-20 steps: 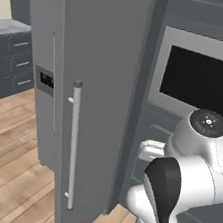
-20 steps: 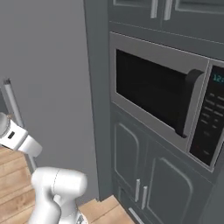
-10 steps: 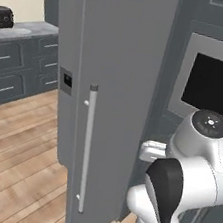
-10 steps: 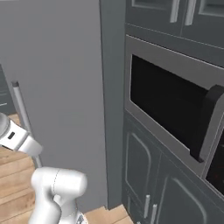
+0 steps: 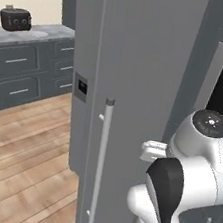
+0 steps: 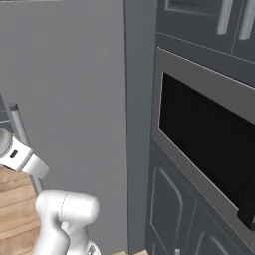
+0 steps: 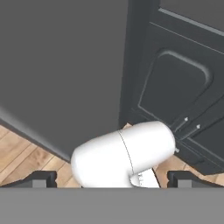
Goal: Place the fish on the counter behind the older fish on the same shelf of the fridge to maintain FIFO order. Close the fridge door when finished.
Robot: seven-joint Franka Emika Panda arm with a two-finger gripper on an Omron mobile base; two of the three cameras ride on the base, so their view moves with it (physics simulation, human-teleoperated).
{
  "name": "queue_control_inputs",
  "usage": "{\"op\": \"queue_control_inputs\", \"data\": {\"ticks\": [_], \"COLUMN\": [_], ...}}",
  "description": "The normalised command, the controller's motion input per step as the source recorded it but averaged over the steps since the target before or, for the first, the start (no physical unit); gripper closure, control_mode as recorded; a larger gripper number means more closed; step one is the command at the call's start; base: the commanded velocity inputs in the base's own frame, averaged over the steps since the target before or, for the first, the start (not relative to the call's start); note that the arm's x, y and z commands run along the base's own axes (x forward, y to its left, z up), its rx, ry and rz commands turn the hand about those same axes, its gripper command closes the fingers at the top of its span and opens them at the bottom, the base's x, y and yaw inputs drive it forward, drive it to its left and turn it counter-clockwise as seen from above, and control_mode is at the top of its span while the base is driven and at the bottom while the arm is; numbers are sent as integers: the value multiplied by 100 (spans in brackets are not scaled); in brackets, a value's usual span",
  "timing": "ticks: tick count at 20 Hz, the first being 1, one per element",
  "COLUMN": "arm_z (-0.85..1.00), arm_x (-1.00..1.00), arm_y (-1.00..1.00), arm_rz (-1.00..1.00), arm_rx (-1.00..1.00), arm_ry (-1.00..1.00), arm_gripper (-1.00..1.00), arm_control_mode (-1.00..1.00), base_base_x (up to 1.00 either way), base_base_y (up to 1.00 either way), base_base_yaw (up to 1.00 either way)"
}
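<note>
The fish is out of view. The fridge (image 5: 143, 83) is a tall plain grey block right in front of me, with a long vertical silver handle (image 5: 100, 162) and a dark display panel (image 5: 81, 86) on the face to its left. Its grey side and the handle (image 6: 20, 132) also appear in the right base view. I cannot tell whether the fridge door is ajar. The counter (image 5: 23, 37) lies far back on the left. My gripper (image 7: 113, 178) is open and holds nothing. Its fingertips (image 7: 41, 179) point at the grey fridge wall and low dark cabinet panels.
A dark toaster (image 5: 15, 18) stands on the far counter above grey drawers (image 5: 15, 76). A built-in microwave with a black window (image 6: 209, 149) sits to the right of the fridge, with dark cabinets (image 6: 174, 209) below. Wood floor (image 5: 20, 160) is open to the left.
The whole picture has shifted, so the base has driven. The fridge now sits further right, and the toaster on the counter has come into view. The gripper stays open.
</note>
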Motion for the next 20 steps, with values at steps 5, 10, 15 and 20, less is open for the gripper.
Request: {"op": "queue_control_inputs", "data": {"ticks": [5,10,15,20], "arm_z": [0,0,-3,-7], "arm_x": [0,0,0,47], "arm_y": [0,0,-10,-3], "arm_rz": [0,0,2,0], "arm_rx": [0,0,3,4], "arm_ry": [0,0,-5,-10], "arm_gripper": [-100,-100,-100,-100], "arm_control_mode": [100,100,-100,-100], "base_base_x": [61,41,7,0], "base_base_y": [0,-11,-12,0], "base_base_yaw": [19,19,9,0]}}
